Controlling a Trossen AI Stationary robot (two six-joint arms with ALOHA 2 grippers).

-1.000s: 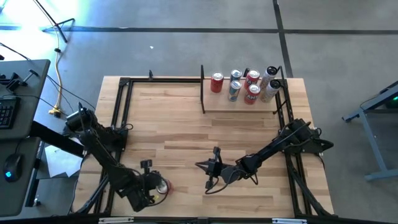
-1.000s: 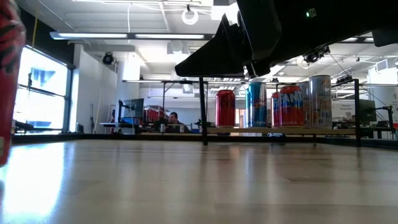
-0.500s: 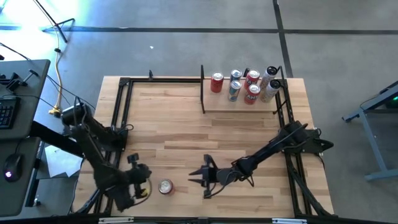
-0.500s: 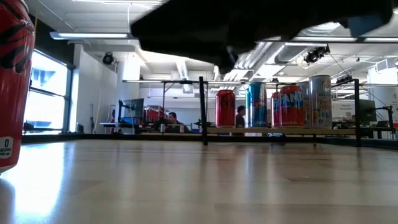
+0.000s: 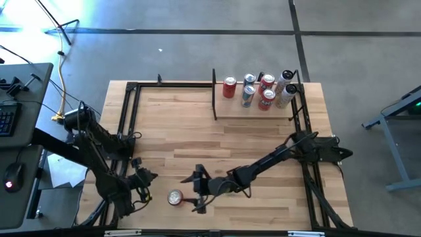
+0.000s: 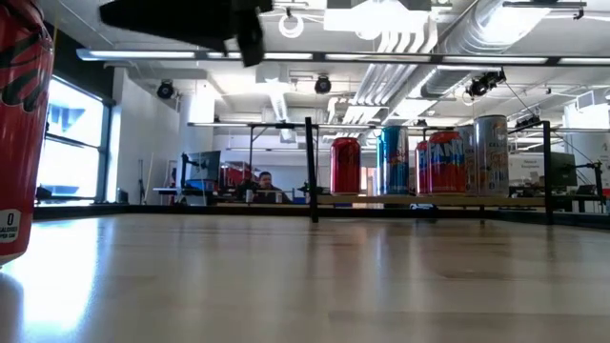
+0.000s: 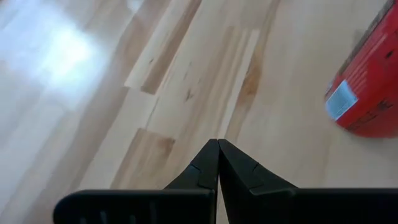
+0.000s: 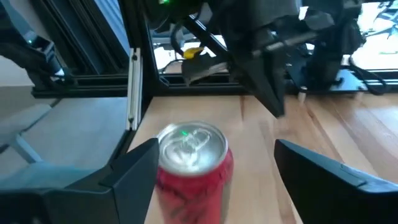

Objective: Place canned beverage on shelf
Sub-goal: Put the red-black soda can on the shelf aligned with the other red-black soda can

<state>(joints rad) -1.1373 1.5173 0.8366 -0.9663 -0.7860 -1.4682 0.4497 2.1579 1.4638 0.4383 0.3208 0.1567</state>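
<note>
A red canned beverage [image 5: 175, 197] stands upright on its base on the slatted tabletop near the front edge, left of centre; no gripper touches it. My right gripper [image 5: 196, 191] is open just right of the can and points at it. In its wrist view the can [image 8: 193, 162] sits ahead of and between the spread fingers. My left gripper [image 5: 150, 178] is shut, left of the can, and its wrist view shows the can [image 7: 367, 93] off to one side. The shelf [image 5: 256, 110] is the pale panel at the back edge, right of centre.
Several cans [image 5: 258, 91] stand along the shelf's far edge, also seen across the table in the low view [image 6: 419, 162]. Black metal bars [image 5: 214, 95] flank the shelf and frame the table. Bare wood lies between the red can and the shelf.
My right gripper has travelled toward the table's left edge, up to the red can, and has opened wide. My left gripper, shut throughout, has drawn back from the can toward the left edge. The can stands upright where it was.
</note>
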